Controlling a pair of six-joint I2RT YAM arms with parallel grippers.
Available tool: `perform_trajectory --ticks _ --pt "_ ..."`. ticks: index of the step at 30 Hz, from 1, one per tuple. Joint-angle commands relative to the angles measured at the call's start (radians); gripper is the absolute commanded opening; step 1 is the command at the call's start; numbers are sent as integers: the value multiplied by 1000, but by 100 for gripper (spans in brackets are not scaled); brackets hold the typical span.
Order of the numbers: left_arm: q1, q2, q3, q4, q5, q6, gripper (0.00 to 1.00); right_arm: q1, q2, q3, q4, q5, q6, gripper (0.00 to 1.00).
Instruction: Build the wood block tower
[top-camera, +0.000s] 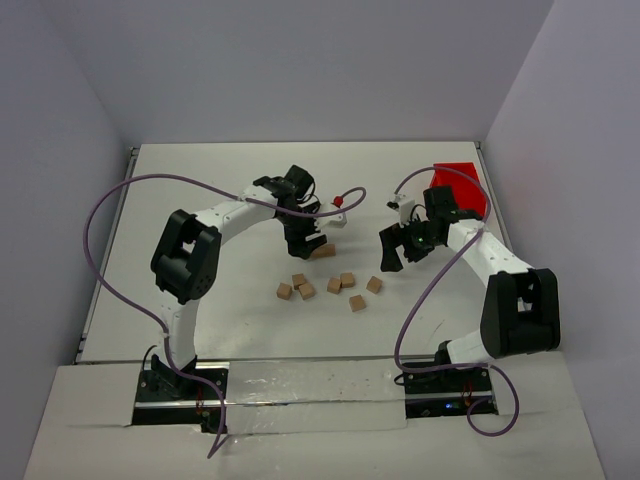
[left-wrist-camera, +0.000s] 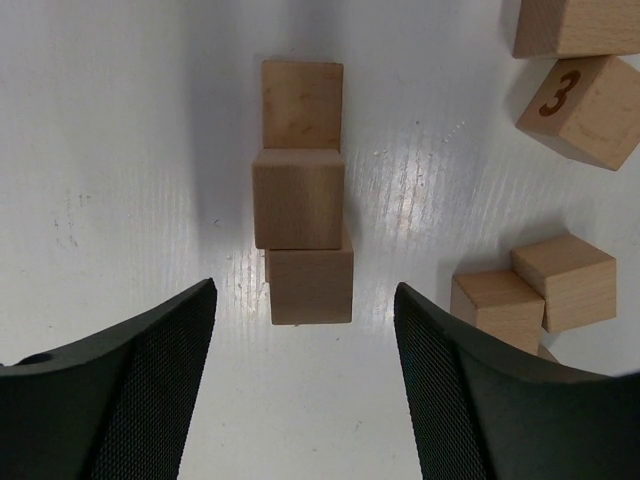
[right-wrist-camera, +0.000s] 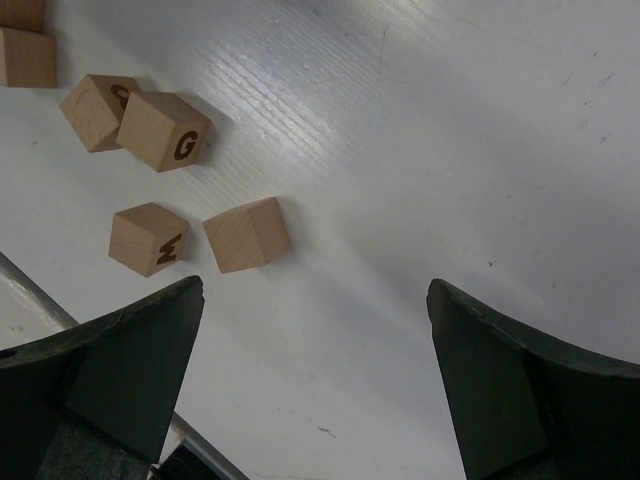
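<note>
Left wrist view: left gripper (left-wrist-camera: 303, 330) jaws spread astride the tower (left-wrist-camera: 299, 200), likely freeing it; top view: right gripper (right-wrist-camera: 315, 292), right of the tower, spread, empty.

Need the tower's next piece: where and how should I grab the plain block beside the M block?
From straight above, right gripper on the plain block, across the two sides not facing the M block: it lies flat, and that gap looks too tight.

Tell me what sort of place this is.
Probably a robot lab test cell: two arms bolted to a white table, plain walls boxing it in, wood blocks scattered for stacking.
</note>
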Motion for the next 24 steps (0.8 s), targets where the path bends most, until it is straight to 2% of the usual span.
perform_trajectory --ticks 1,5,10,12,18,24 --pt "-6 -6 41 12 8 17 82 -7 4 46 -15 -16 -9 100" --pt "-6 -47 78 -36 3 21 88 -6 -3 47 -16 -17 -3 100" --pt "7 -195 66 -69 0 -6 94 6 -24 43 -38 -19 -7 100" --pt "20 -274 19 -62 1 -25 99 25 -44 32 -49 -5 -11 100" --pt "163 -436 -153 -8 111 -129 99 111 -64 -10 -48 60 -19 98" --pt "269 -540 -274 44 222 -183 99 199 -28 -14 -45 90 -37 86"
